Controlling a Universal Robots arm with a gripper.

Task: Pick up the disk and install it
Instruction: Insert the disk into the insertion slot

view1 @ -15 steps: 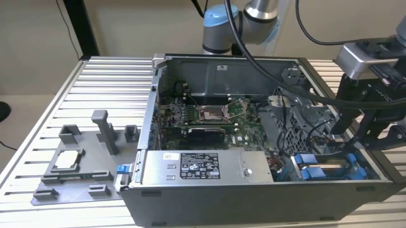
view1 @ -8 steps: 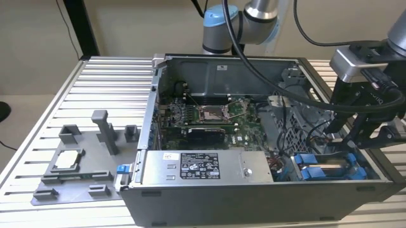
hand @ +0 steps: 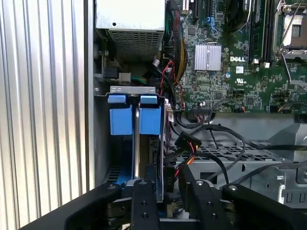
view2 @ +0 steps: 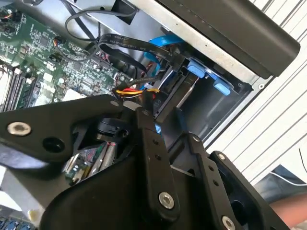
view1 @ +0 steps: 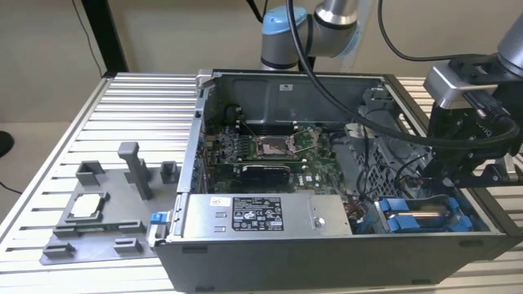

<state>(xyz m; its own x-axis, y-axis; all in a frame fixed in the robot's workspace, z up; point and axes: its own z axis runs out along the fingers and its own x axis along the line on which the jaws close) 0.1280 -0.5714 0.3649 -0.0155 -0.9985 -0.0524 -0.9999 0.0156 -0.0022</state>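
Just under the gripper [hand: 167, 186], whose grip I cannot tell, the disk [hand: 136, 143] lies lengthwise toward the neighbouring power supply [hand: 130, 19].

Slatted metal table [view1: 139, 104] before a plain beige wall [view1: 180, 30].
The table is made of pale aluminium slats. A black post [view1: 106, 37] stands upright at its back edge against the wall. At the exterior view's left there is pale floor [view1: 33, 165]. The light is soft and even.
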